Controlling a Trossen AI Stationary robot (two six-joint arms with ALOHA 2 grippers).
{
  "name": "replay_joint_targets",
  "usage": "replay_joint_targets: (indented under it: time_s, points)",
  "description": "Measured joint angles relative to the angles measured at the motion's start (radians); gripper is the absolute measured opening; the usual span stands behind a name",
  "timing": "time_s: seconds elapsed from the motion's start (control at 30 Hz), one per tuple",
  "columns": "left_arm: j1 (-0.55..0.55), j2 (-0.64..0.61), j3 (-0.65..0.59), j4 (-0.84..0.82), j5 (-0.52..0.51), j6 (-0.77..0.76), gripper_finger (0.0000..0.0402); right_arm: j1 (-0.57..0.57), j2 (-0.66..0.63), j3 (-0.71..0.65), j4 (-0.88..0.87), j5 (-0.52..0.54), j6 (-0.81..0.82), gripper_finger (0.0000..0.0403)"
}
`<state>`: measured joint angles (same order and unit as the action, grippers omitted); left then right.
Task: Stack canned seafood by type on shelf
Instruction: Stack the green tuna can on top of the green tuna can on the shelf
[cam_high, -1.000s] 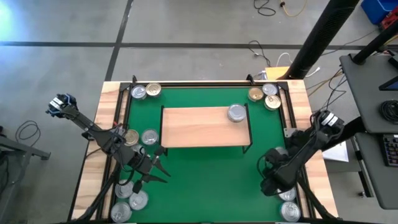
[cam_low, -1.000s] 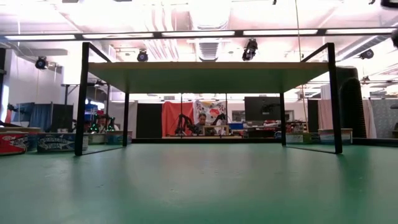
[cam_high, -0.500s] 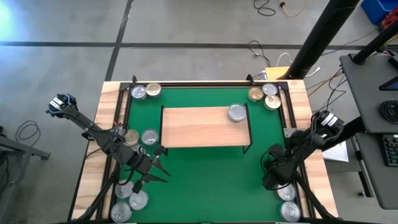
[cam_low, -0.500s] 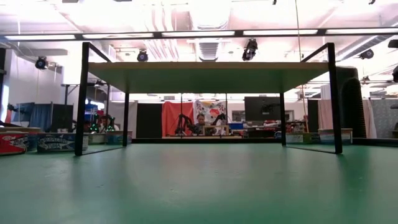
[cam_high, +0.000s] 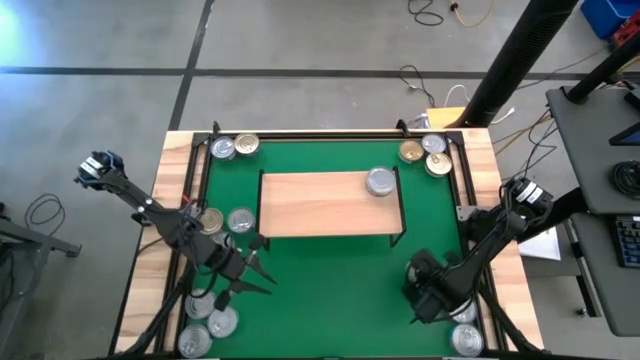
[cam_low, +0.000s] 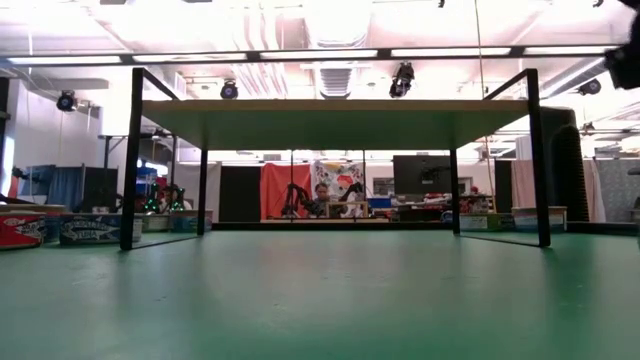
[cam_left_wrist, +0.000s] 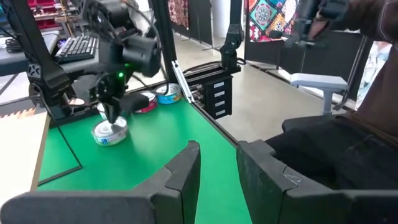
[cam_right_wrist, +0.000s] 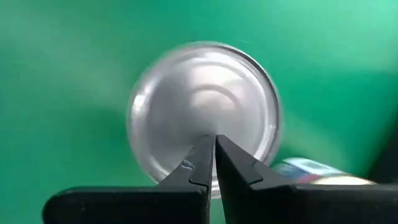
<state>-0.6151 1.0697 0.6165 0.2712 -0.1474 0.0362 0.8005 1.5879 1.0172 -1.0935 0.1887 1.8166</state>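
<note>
The right gripper (cam_right_wrist: 214, 155) has its jaws pressed together, holding nothing, pressing on the lid of a round silver tin (cam_right_wrist: 204, 112) and sliding it over the green mat (cam_high: 340, 290) near the worktop's right front corner. The left gripper (cam_high: 262, 270) hovers over the mat's left front, jaws slightly apart and empty. A low light-wood shelf on thin black legs (cam_high: 320, 205) stands mid-mat, carrying one silver tin (cam_high: 380, 181). More tins cluster at the mat's corners. Under the shelf, the low view shows bare mat, with a bright workshop beyond.
</note>
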Motion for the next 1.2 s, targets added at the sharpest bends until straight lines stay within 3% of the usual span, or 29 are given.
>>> replay_joint_targets:
  time_s: [0.17, 0.3, 0.43, 0.67, 0.9, 1.2]
  points:
    - [-0.005, 0.105, -0.001, 0.127, 0.000, 0.009, 0.0091, -0.002, 0.000, -0.007, 0.215, 0.103, -0.030, 0.0013]
    - [-0.006, 0.191, 0.028, 0.139, 0.000, 0.023, 0.0091, -0.002, 0.000, -0.014, 0.376, 0.152, -0.077, 0.0013]
    - [-0.006, 0.259, 0.072, 0.122, 0.000, 0.023, 0.0091, -0.002, 0.000, 0.052, 0.315, 0.230, -0.120, 0.0013]
    - [-0.020, 0.326, 0.152, 0.034, 0.000, 0.025, 0.0091, -0.003, 0.044, 0.147, 0.008, 0.234, -0.056, 0.0013]
    - [-0.048, 0.349, 0.178, 0.016, 0.001, 0.033, 0.0091, -0.014, 0.164, 0.138, 0.117, 0.230, -0.051, 0.0013]
    - [-0.053, 0.363, 0.179, 0.039, 0.017, 0.022, 0.0091, -0.024, 0.314, 0.276, 0.301, 0.403, -0.297, 0.0013]
